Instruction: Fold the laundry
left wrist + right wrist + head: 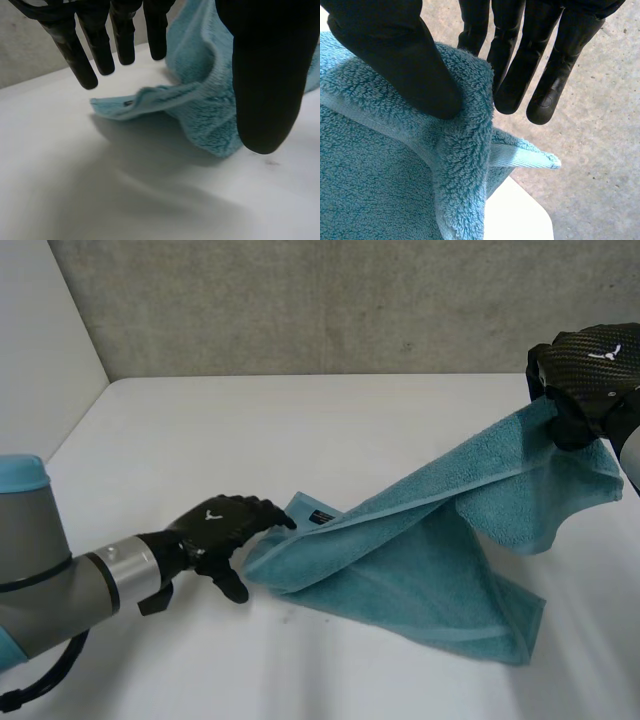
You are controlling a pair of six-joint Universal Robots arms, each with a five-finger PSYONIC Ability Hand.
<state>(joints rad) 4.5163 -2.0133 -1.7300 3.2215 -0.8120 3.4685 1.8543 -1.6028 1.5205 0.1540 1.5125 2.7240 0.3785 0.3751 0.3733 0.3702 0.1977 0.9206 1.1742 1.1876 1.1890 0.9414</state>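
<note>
Here the right hand pinches the raised towel corner, left hand uncurled by the low end.

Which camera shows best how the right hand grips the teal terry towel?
Right wrist view: the right hand pinches the teal terry towel near a corner, close up. Head view shows it distant, raised; left wrist view shows the towel's low end.

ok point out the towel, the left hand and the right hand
towel (pixel 420 560), head view, the middle of its lower, spread part
left hand (pixel 215 525), head view, the back of the hand
right hand (pixel 590 360), head view, the back of the hand
</note>
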